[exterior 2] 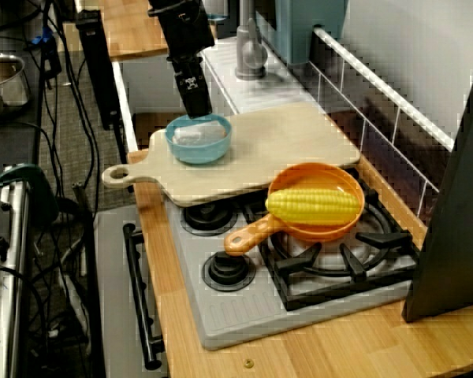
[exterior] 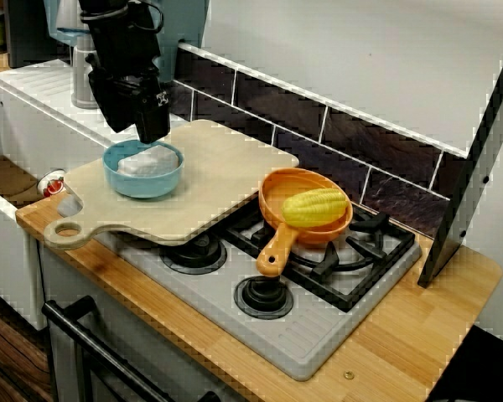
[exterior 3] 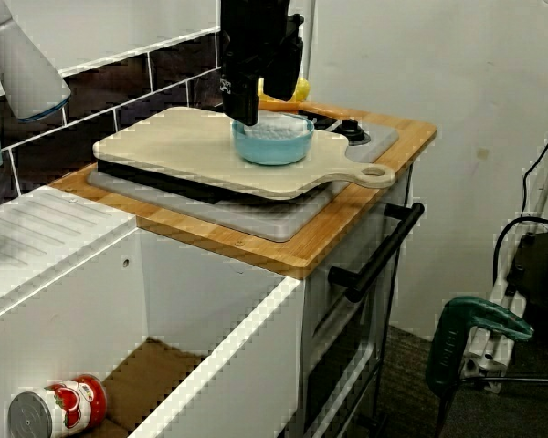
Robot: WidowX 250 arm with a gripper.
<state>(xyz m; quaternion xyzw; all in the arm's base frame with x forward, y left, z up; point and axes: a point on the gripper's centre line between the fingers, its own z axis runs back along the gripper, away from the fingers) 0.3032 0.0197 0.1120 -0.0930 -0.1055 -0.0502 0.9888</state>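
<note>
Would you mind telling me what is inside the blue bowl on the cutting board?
A pale, greyish-white lump lies in the bowl. The gripper hangs over one edge, hiding that part; anything beneath the lump is covered.

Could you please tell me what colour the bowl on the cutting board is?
Light blue, clearest on the bowl in the high view along the counter.
</note>
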